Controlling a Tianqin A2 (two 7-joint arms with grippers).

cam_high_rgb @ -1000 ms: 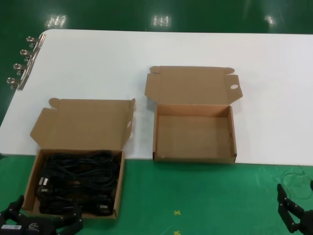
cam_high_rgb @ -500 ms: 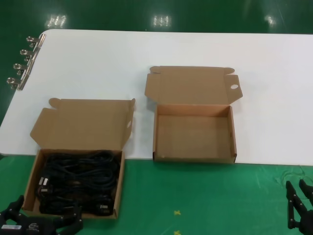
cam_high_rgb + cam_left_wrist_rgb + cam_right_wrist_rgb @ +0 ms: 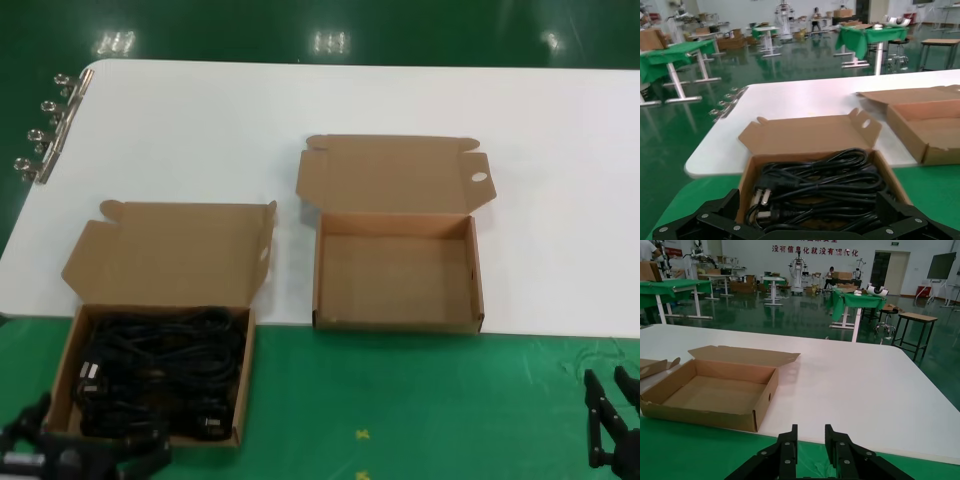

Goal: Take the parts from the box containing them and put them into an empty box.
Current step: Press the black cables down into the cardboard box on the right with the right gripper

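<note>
Left pincer (image 3: 807, 222) gapes open near the full box (image 3: 62, 385); cords (image 3: 160, 370) untouched, empty box (image 3: 478, 280) bare; right pincer (image 3: 810, 452) nearly closed.

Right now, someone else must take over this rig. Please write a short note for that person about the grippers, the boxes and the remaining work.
Left gripper: open, low at the near edge of the box of cords.
Right gripper: fingers close together, holding nothing, low at the near right, away from both boxes.
Power cords: all lie coiled in the left box.
Empty box: open, at centre, nothing inside.
Done: nothing moved yet.
Left: carry every cord into the empty box.
</note>
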